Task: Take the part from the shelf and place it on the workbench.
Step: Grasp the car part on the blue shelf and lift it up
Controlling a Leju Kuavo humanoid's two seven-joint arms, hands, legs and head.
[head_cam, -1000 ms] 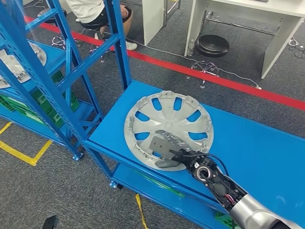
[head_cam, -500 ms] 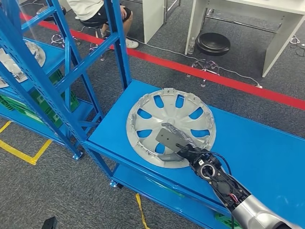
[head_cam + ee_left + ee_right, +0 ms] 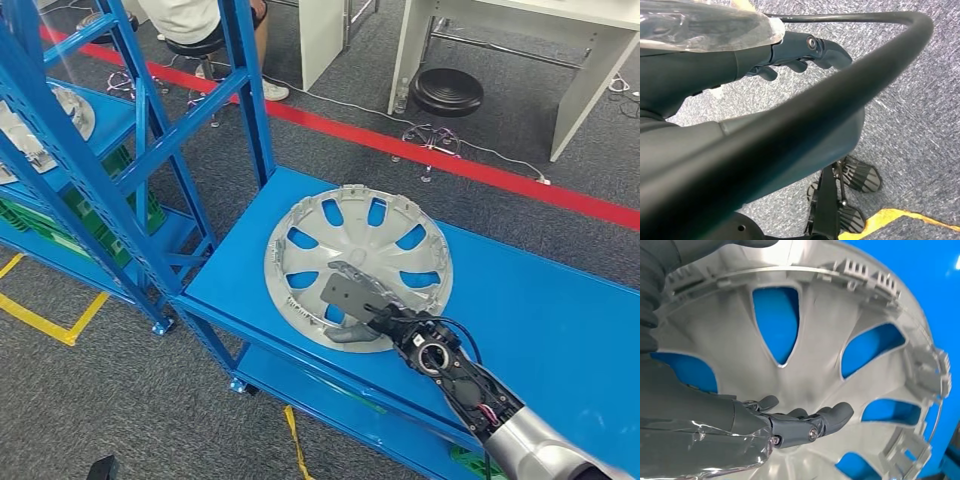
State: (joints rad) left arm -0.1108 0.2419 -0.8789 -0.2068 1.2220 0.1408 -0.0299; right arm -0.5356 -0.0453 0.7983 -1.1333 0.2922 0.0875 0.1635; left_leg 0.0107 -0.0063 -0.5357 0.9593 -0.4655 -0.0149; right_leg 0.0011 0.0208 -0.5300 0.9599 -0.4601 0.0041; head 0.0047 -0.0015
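The part, a silver hubcap (image 3: 361, 248) with its ribbed inner side up (image 3: 734, 350), lies flat on the blue workbench (image 3: 528, 310) near the bench's left end. My right hand (image 3: 355, 300) reaches over the cap's near rim. Its fingers (image 3: 806, 422) stretch out just above the spokes, and the thumb (image 3: 349, 334) lies low beside the rim, so the rim sits in the wide gap between them without being gripped. My left hand (image 3: 798, 50) hangs over the grey carpet, fingers loosely extended and holding nothing.
The blue shelf frame (image 3: 90, 150) stands to the left, with another silver part (image 3: 23, 130) on its level. A seated person (image 3: 204, 30), a black stool (image 3: 445, 93) and white desks (image 3: 589, 60) lie beyond a red floor line (image 3: 423, 155). The bench stretches bare to the right.
The right hand's back has lifted off the cap and its fingers have spread away from the thumb. The hubcap settled slightly farther onto the bench and now lies still.
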